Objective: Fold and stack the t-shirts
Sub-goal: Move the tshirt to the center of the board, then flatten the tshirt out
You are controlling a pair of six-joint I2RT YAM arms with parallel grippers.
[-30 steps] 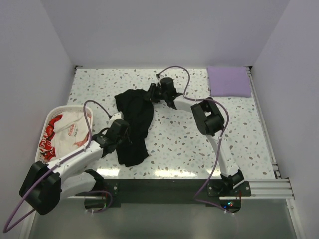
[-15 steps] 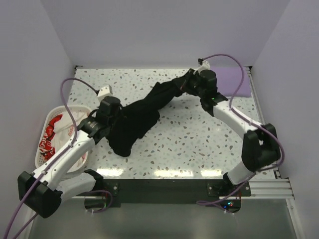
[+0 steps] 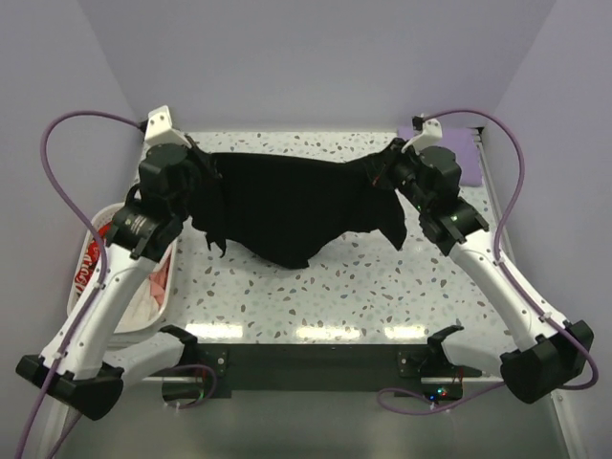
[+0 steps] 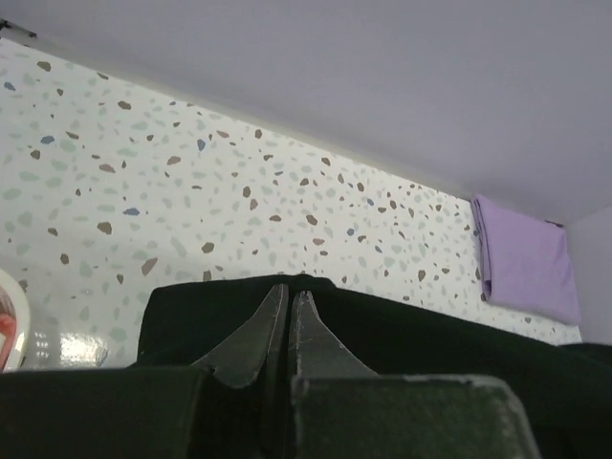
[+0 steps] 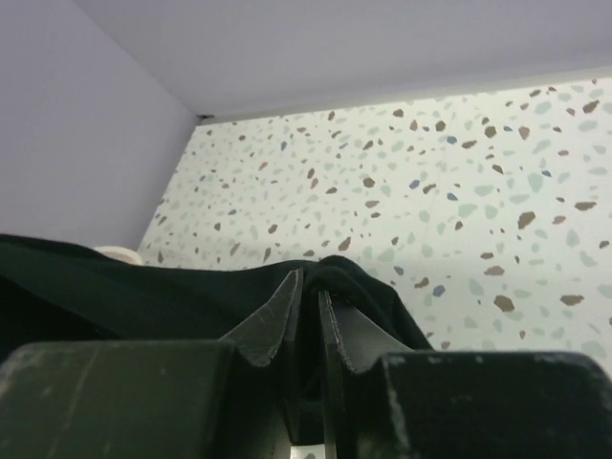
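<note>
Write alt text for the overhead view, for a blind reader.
The left arm and right arm hold a black shirt stretched between them over a speckled table. A folded lavender shirt lies far right; a basket with a white-and-red shirt sits left.

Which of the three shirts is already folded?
The lavender shirt, a flat folded rectangle in the far right corner. The black shirt hangs stretched between the left gripper and the right gripper; the white shirt lies crumpled in the basket.
</note>
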